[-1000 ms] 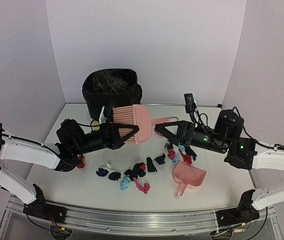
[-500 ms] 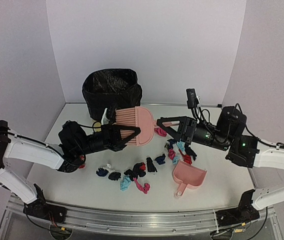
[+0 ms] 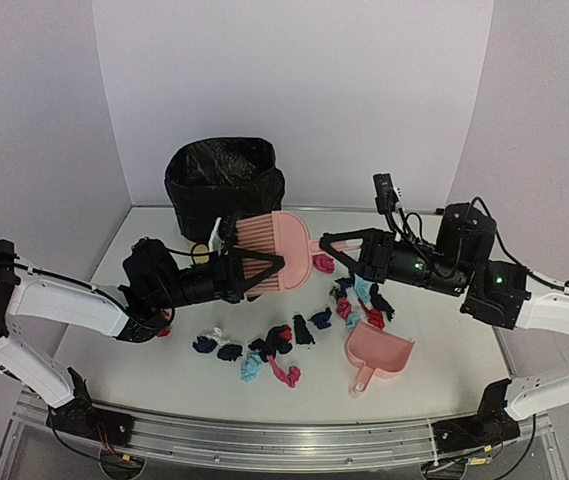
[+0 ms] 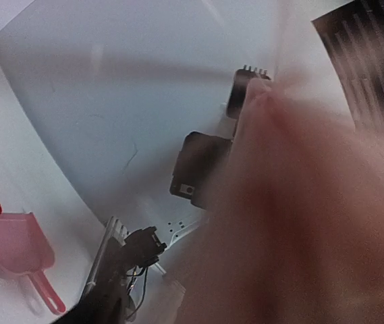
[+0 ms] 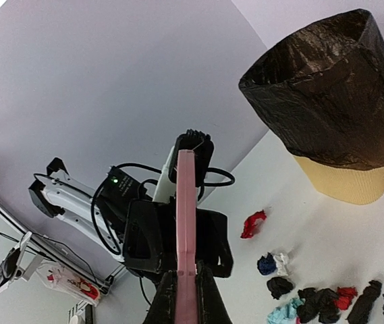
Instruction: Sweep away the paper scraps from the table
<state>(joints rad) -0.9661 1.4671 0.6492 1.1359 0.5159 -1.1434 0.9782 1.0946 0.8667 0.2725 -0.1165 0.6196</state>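
Observation:
The pink hand brush (image 3: 276, 248) hangs in the air over the table (image 3: 114, 365), between both arms. My right gripper (image 3: 326, 244) is shut on its handle; in the right wrist view the brush (image 5: 186, 202) stands edge-on in that gripper (image 5: 185, 268). My left gripper (image 3: 274, 263) is open, its black fingers (image 5: 141, 233) standing either side of the brush head. The brush (image 4: 299, 202) fills the left wrist view as a pink blur. Paper scraps (image 3: 269, 350) in red, pink, blue and black lie below, with more paper scraps (image 3: 359, 295) beside the dustpan and in the right wrist view (image 5: 272, 264).
A pink dustpan (image 3: 379, 355) lies on the table at the right of the scraps, also seen at the left wrist view's edge (image 4: 9, 246). A bin lined with a black bag (image 3: 224, 180) stands at the back left. One red scrap (image 3: 164, 322) lies under my left arm.
My right gripper has shut on the brush handle. My left gripper, which held the brush head, has opened. The brush stays at about the same height.

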